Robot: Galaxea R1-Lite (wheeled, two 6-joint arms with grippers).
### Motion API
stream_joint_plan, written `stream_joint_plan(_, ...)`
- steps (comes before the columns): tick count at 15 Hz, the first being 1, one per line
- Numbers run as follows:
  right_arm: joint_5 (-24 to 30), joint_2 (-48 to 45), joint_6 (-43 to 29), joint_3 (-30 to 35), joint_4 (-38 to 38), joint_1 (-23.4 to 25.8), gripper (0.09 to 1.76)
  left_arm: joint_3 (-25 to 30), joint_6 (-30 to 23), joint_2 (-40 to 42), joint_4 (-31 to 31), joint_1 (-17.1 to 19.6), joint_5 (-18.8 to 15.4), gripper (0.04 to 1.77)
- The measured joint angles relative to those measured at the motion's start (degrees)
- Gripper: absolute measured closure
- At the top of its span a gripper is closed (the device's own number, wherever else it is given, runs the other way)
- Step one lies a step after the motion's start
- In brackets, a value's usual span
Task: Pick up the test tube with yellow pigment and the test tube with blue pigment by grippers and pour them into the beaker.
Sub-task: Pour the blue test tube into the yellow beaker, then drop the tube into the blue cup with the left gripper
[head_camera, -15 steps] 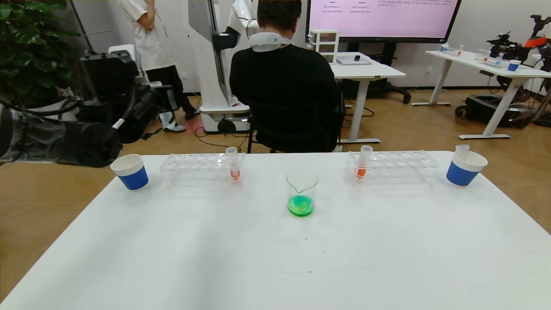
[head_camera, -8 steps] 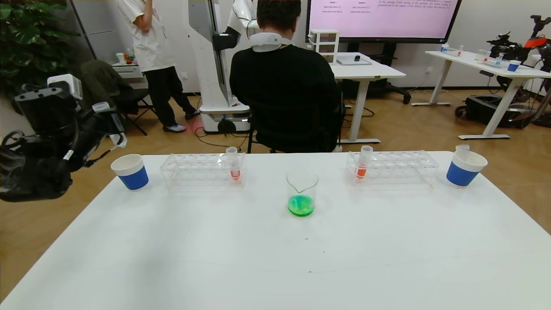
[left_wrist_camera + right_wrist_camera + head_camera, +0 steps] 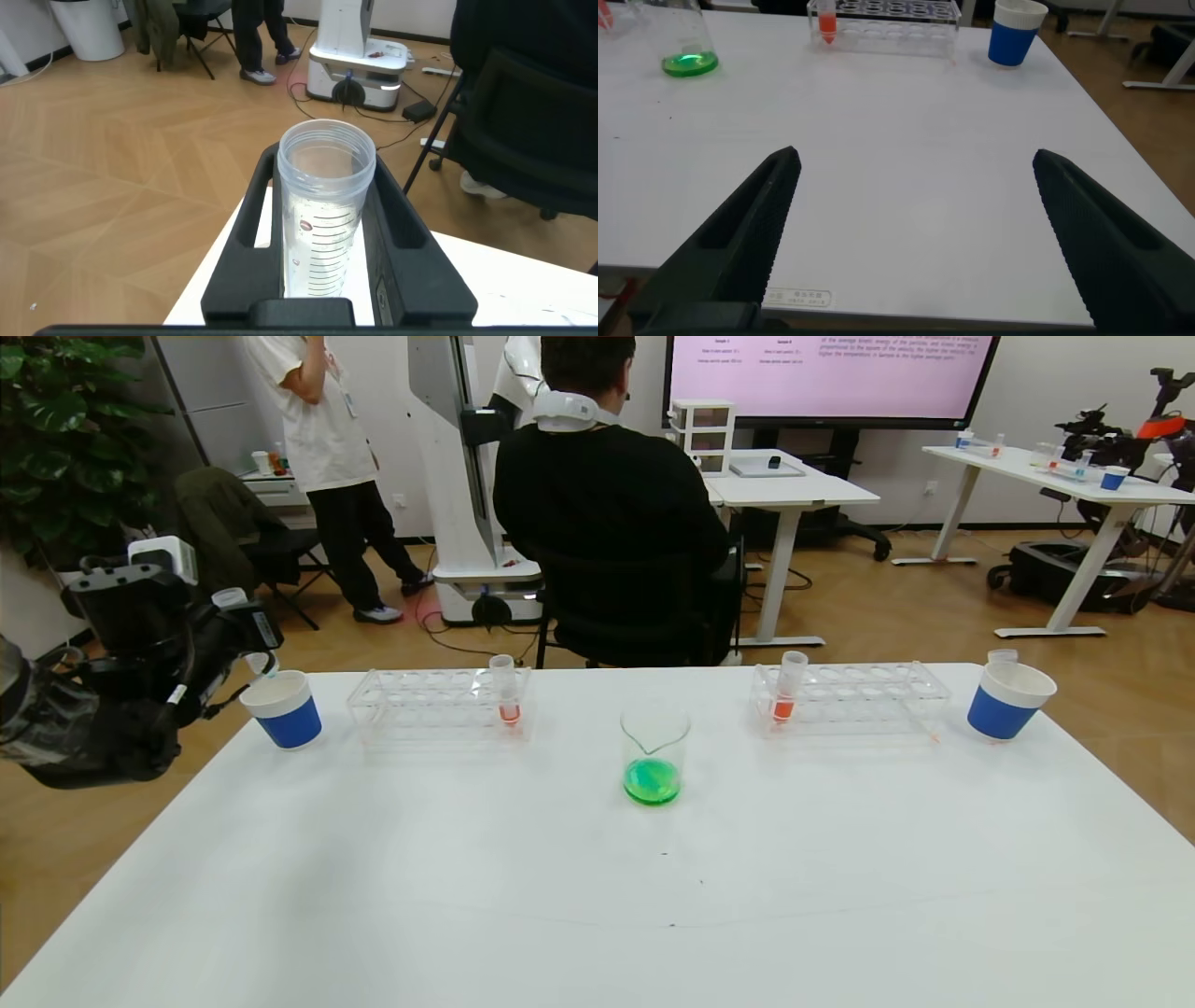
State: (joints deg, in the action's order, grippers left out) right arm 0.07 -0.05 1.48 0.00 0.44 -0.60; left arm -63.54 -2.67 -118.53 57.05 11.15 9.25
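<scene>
My left gripper (image 3: 245,627) is at the table's far left, shut on a slim clear test tube (image 3: 325,224) that looks empty. The tube's rounded tip (image 3: 260,664) hangs just above the rim of the left blue-and-white paper cup (image 3: 285,711). No tube shows yellow or blue liquid. The beaker (image 3: 654,753) stands mid-table and holds green liquid; it also shows in the right wrist view (image 3: 688,42). My right gripper (image 3: 915,161) is open and empty, low over the table's near right part, and is out of the head view.
Two clear racks (image 3: 437,703) (image 3: 851,695) flank the beaker, each holding an orange-red tube (image 3: 507,691) (image 3: 786,689). A second paper cup (image 3: 1006,701) at the far right has a clear tube end (image 3: 1003,656) sticking out. A person sits behind the table.
My left arm swung from high at the far left down and towards the table. The held tube now hangs at the left cup's rim. The beaker and racks stayed put.
</scene>
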Motion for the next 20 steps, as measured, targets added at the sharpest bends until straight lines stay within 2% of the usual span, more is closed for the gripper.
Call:
stream_joint_plan(8,0.0,0.0,0.0,0.0,0.0,0.0,0.11,-5.1,1.7,-6.1,0.2,2.7,-0.3,1.31)
stream_joint_plan(17,0.0,0.0,0.0,0.0,0.0,0.0,0.11,-5.0,2.4,-13.9,6.9,0.6,-0.2,1.31)
stream_joint_plan(20,0.0,0.0,0.0,0.0,0.0,0.0,0.11,-4.3,2.7,-14.9,7.2,0.3,-0.1,1.31)
